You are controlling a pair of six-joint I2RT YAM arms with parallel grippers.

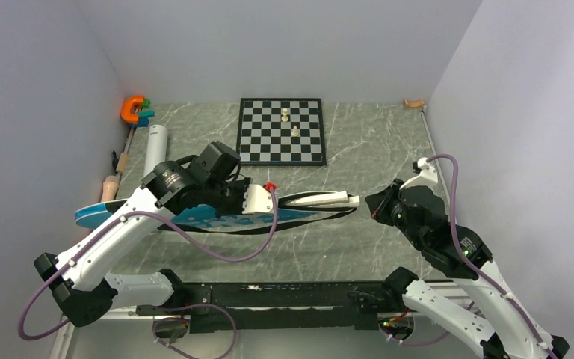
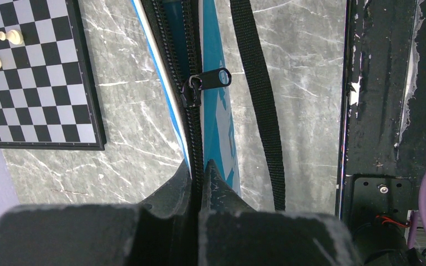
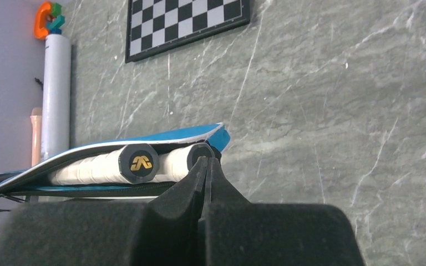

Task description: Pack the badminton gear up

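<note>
The blue racket bag (image 1: 194,218) is held up on its edge across the table with its zip partly open. Two white racket handles (image 1: 329,198) stick out of its right end. In the right wrist view their black end caps (image 3: 136,162) face me. My left gripper (image 1: 273,203) is shut on the bag's zip edge (image 2: 195,133), just short of the zip pull (image 2: 205,83). The black strap (image 2: 258,100) runs alongside. My right gripper (image 3: 208,162) is shut with nothing in it, its tips right at the nearer handle's cap (image 3: 198,152). The white tube (image 1: 155,149) lies at the far left.
A chessboard (image 1: 281,132) with two pale pieces lies at the back centre. A tan rolling pin (image 1: 110,187) and an orange clamp toy (image 1: 133,108) sit by the left wall. A small tan item (image 1: 413,104) is in the far right corner.
</note>
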